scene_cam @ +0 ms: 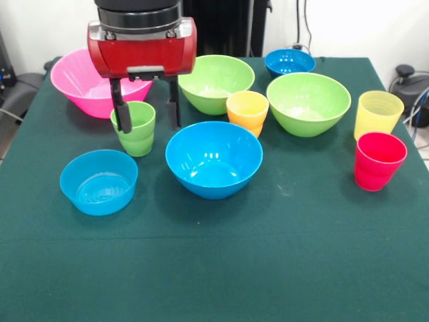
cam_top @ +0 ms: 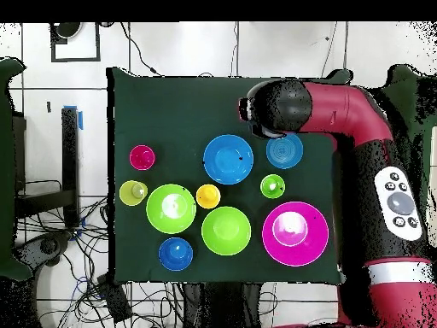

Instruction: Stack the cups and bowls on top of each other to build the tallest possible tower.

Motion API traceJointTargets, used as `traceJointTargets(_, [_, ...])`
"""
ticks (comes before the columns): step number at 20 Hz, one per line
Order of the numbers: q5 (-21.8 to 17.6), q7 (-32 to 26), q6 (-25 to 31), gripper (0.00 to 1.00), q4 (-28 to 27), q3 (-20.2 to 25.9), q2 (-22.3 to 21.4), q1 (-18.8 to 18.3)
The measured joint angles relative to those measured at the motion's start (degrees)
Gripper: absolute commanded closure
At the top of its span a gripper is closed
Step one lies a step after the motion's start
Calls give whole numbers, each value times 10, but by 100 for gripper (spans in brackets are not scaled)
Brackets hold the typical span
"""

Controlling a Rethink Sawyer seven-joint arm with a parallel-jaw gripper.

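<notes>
Looks like the pick-up step: the gripper (scene_cam: 145, 111) is spread wide and holding nothing, still up high and not yet around the green cup (scene_cam: 136, 127) that sits on the bench (scene_cam: 268, 268) by the pink bowl (scene_cam: 84, 84), so next it needs to line up, drop and squeeze.

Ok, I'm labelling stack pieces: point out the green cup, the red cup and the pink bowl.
Small glossy green plastic cup (scene_cam: 137, 131), front view, its side wall.
Small glossy red plastic cup (scene_cam: 379, 161), front view, its side wall.
Large glossy pink plastic bowl (scene_cam: 70, 75), front view, its inner wall.
</notes>
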Motion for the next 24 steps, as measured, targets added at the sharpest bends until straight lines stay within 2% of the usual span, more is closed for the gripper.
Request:
traceJointTargets(9, [0,0,0,0,6,-11,-15,0])
traceJointTargets(20, [1,0,-3,0,75,-61,-57,2])
traceJointTargets(24, [5,1,-26,0,104,-75,-62,2])
